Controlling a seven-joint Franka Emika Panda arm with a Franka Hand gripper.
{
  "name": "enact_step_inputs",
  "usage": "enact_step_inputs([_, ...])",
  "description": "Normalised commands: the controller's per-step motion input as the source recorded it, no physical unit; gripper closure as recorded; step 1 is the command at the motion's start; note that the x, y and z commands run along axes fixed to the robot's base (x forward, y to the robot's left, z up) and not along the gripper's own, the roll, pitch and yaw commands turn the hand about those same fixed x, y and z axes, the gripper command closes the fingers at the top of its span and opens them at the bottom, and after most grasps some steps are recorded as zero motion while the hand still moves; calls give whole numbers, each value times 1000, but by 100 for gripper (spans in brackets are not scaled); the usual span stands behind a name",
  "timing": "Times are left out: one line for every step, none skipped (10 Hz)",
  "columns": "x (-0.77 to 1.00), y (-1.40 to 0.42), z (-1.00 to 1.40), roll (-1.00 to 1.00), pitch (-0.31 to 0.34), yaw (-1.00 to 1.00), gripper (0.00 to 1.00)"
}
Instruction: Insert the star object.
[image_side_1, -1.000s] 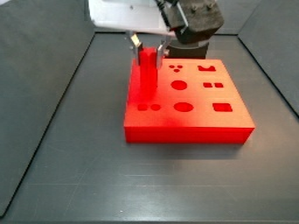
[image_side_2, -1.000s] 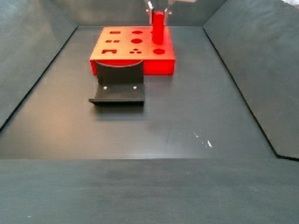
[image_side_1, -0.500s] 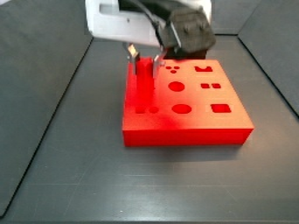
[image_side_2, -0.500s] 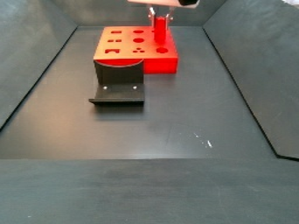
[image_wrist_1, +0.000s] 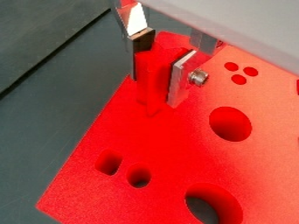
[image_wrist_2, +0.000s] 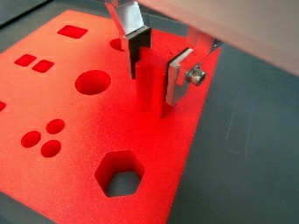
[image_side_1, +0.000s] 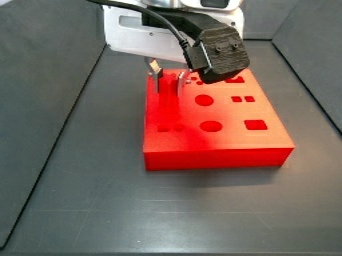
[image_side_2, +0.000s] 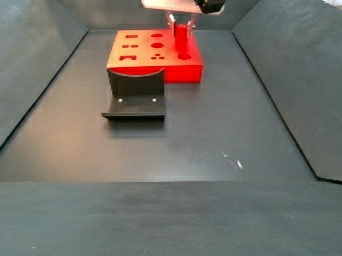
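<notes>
The star object, a slim bright red peg (image_wrist_1: 149, 86), stands upright between my gripper's (image_wrist_1: 159, 72) silver fingers, which are shut on its upper part. It also shows in the other wrist view (image_wrist_2: 145, 92), with the gripper (image_wrist_2: 159, 68) around it. The peg's lower end meets the top face of the large red block (image_side_1: 221, 140) near the block's edge. In a side view the gripper (image_side_1: 166, 74) hangs over the block's left side with the peg (image_side_1: 164, 98) below it. In the other side view the peg (image_side_2: 182, 42) stands on the block (image_side_2: 144, 62) under the gripper (image_side_2: 183, 24).
The block's top has shaped holes: a hexagon (image_wrist_2: 119, 173), a round one (image_wrist_2: 93, 83), small dots (image_wrist_1: 239, 73) and squares (image_side_1: 243, 98). The dark fixture (image_side_2: 134, 101) stands on the floor in front of the block. Dark sloped walls (image_side_2: 40, 80) ring the floor.
The gripper has come down with the peg; less of the peg shows above the block's top than before. The block has shifted slightly; the fixture has not moved.
</notes>
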Motion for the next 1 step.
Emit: enact_step_inputs([-114, -106, 0, 100, -99, 0, 100])
